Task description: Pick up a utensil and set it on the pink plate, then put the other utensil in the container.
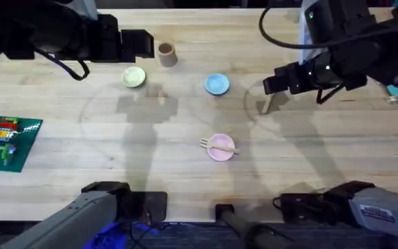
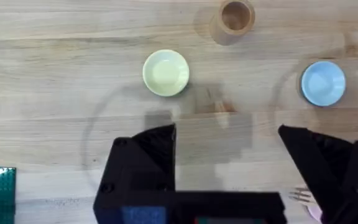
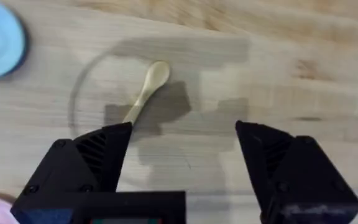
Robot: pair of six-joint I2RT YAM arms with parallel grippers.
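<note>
Beneath my right gripper point(image 3: 182, 168), jaws wide and empty, lies the spoon point(image 3: 145, 93) awaiting pickup for the container point(image 1: 166, 54); fork point(image 1: 218, 145) already rests on the pink plate point(image 1: 221, 152).

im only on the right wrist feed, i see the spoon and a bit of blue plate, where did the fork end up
Observer: The fork lies across the pink plate, in the overhead view.
Operator: ok and wheres the cup from here
Observer: The container stands upright at the table's far side, beyond the yellow plate and the blue plate.
Operator: is the left arm near it
Observer: The left gripper is open over bare table, short of the yellow plate, with the container farther off in its wrist view.
</note>
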